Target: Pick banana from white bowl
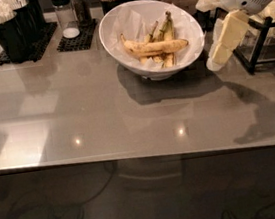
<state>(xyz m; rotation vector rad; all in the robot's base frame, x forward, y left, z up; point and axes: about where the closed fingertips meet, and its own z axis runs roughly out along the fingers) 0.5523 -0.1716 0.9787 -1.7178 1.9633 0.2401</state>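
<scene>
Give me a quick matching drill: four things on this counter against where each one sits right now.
1 banana
2 white bowl
3 gripper
4 black holder

A above the counter, right of the bowl
B back left corner
C on the paper inside the bowl
D back centre of the counter

Pairs: 1-C, 2-D, 3-A, 4-B.

The white bowl (114, 24) stands near the far edge of the table (92, 112), right of its middle. The banana (157, 46) lies crosswise inside it on other bananas (166, 27). The gripper (217, 59) hangs just beside the bowl's right rim, toward the far right corner.
</scene>
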